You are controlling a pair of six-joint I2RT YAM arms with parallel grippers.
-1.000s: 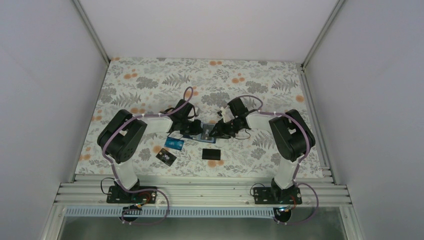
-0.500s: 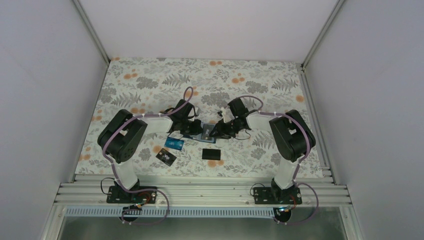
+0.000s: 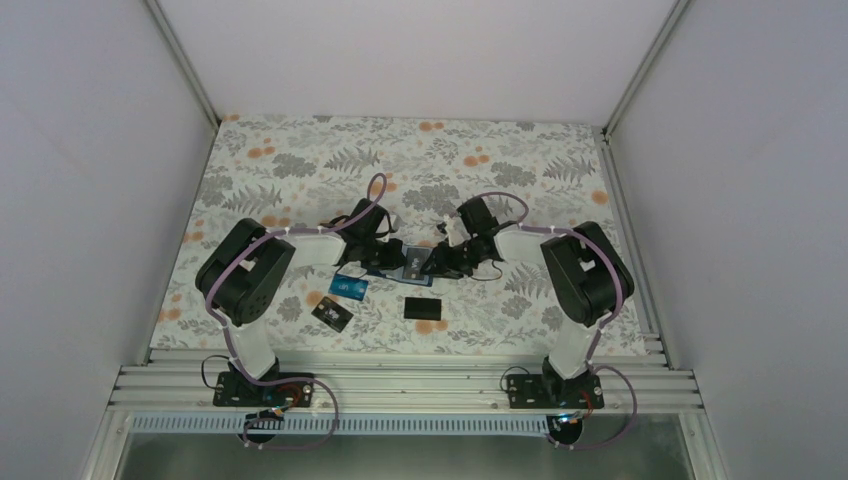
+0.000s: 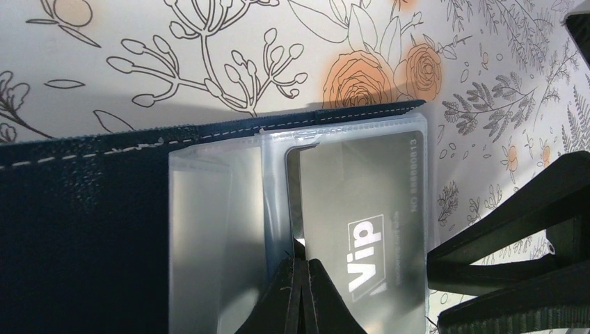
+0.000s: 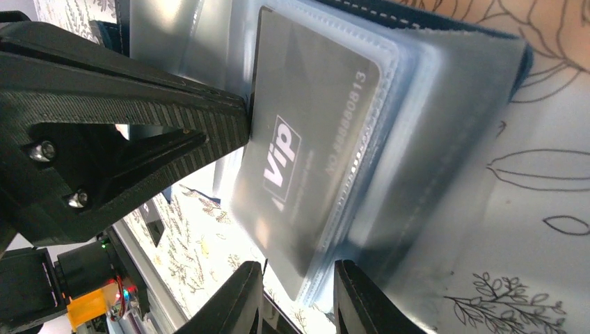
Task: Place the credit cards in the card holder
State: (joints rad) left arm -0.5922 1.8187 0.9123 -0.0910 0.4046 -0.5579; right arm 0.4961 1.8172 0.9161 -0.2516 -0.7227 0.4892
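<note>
- The black card with light markings (image 3: 332, 315) and the teal card (image 3: 350, 287) lie flat on the floral cloth (image 3: 300, 170) near your left arm. They are apart from each other and out of the card holder, so they wait their turn.
- Your left gripper (image 4: 301, 268) is fully closed with nothing visible between the fingers. Its tip presses on the clear sleeve (image 4: 216, 236), right at the long edge of the card now going in. Leave it there as a hold-down, but watch that it does not pin the slot's mouth shut.
- The card holder (image 4: 83, 229) lies open on the cloth between your two grippers, navy cover down and sleeves up.
- The black Vip card (image 4: 362, 209) sits mostly inside its sleeve. Feed it square to the slot, flat and slow, so the thin plastic does not buckle.
- The plain black card (image 3: 424, 306) lies just in front of the holder, clear of the work.
- Your right gripper (image 5: 298, 273) has its jaws partly apart, astride the near corner of the Vip card and its sleeve. They do not pinch the card but only stand beside it.
- The two grippers crowd each other over the holder, so leave room before either one moves.
</note>
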